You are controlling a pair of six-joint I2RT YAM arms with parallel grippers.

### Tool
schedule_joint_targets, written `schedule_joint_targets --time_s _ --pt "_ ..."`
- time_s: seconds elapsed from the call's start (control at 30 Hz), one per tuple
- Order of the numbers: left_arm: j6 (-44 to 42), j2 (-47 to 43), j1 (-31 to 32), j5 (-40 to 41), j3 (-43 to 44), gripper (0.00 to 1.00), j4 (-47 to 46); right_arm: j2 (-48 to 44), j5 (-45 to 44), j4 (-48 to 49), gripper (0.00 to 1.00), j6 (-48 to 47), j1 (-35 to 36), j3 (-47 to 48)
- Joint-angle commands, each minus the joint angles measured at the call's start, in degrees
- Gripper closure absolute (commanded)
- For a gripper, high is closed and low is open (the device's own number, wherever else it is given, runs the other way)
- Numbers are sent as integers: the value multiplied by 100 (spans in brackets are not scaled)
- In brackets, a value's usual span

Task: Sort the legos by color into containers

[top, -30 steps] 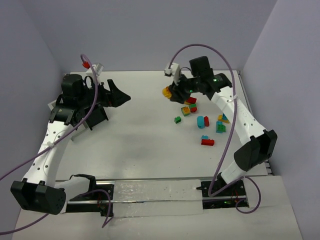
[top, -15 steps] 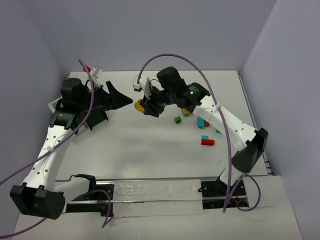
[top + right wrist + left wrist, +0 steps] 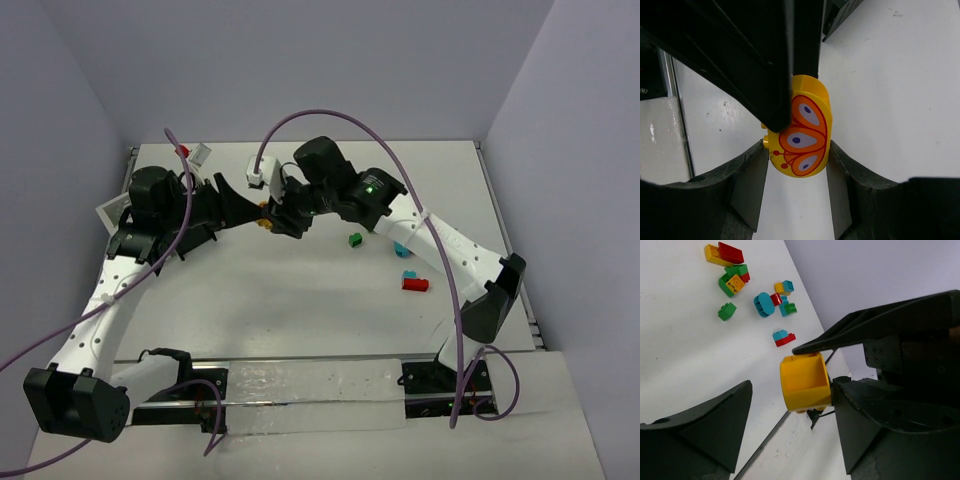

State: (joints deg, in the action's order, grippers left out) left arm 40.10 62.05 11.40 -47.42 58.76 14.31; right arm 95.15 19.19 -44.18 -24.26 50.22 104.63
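My right gripper (image 3: 276,214) (image 3: 797,152) is shut on a yellow lego with an orange butterfly-wing print (image 3: 800,127) and holds it above the table at centre-left. My left gripper (image 3: 240,203) (image 3: 792,385) is open. The same yellow lego (image 3: 805,382) sits between its fingers, close against the right one. Other legos lie on the right: a green one (image 3: 354,240) (image 3: 726,311), a red-and-cyan pair (image 3: 414,282) (image 3: 784,336), a cyan oval (image 3: 763,304) and a yellow-red pair (image 3: 722,252). The containers are mostly hidden behind the left arm; one white corner (image 3: 108,209) shows.
The right arm (image 3: 440,240) stretches across the lego pile and hides part of it. Purple cables (image 3: 300,125) loop above both arms. Walls close the table at the back and on both sides.
My right arm has swung left from the lego pile with the yellow lego and brought it between the left gripper's open fingers. The left gripper has shifted slightly toward the front.
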Motion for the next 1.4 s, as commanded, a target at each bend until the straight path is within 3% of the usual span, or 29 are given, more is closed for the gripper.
schedule_joint_targets --time_s 0.0,0.1,0.17,0.23,0.27,0.3,0.37,0.4,0.43,0.6,0.73,0.97,1.37 --pt "195 -107 -21 -213 -9 28 -426 67 -77 90 80 64 213 410" --pt "297 -116 -17 -287 -65 47 -518 95 -177 117 80 54 329 446" --pt "347 -130 -31 -353 -100 65 -568 117 -294 146 80 77 407 460" --pt "344 -140 -76 -373 -96 91 -534 158 -406 173 78 96 427 489" --pt "336 -150 -135 -383 -97 97 -490 172 -451 188 74 111 432 501" --pt "260 -166 -245 -404 -80 100 -392 171 -545 229 62 144 432 497" --pt "142 -196 -421 -438 -13 100 -166 145 -678 301 44 191 424 453" --pt "-164 -183 -547 -438 136 100 108 100 -721 353 26 217 406 378" --pt "-681 -142 -720 -382 316 100 581 60 -726 421 1 255 374 275" --pt "-2791 137 -1427 686 1429 100 2484 -73 -225 534 0 479 -46 -15" --pt "-3782 525 -2195 1536 1934 100 3120 -167 255 680 0 694 -664 -370" --pt "-4247 1585 -2897 2629 2799 100 3094 -398 653 1041 0 765 -1498 -1147" --pt "-4288 3001 -3686 3762 3503 100 2568 -396 918 1303 0 761 -2073 -1809"
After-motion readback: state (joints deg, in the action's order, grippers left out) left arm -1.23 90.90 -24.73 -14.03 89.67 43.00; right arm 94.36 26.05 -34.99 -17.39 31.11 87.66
